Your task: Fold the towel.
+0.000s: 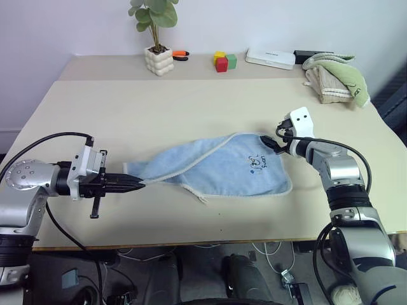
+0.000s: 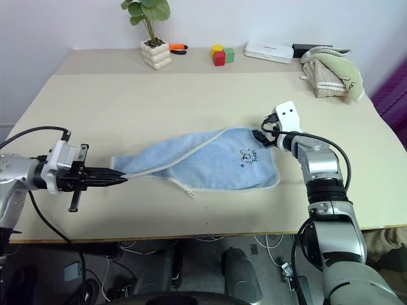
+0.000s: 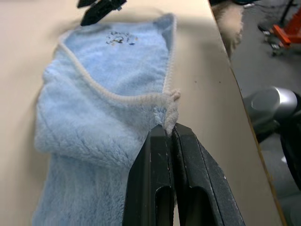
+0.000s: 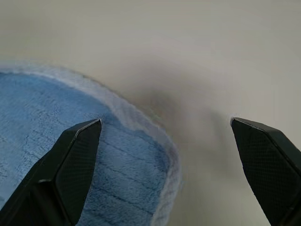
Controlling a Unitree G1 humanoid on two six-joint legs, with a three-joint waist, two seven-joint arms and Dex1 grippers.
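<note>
Left claw: fingers pinched tight on the pale-edged corner of the towel, pointing roughly level toward the robot's right. The left wrist view shows the whitish edging bunched right at the tips of the two black fingers. That corner is lifted slightly off the table, with the cloth drawn out into a narrow tail toward the claw.

Right claw: spread wide, holding nothing. It sits at the towel's far right corner; in the right wrist view one fingertip is over the blue cloth and the other is over bare table, with the rounded pale edge between them. Can't tell whether it touches the cloth.

Towel: light blue, lying near the front middle of the table, stretched between the two claws. The wide part is on the robot's right, flat, with the dark cartoon print face up near the right claw. One pale edge runs diagonally across the top, folded over.

Back of table, well apart from the towel: potted plant, coloured blocks, white flat box, a pile of green and beige towels.
</note>
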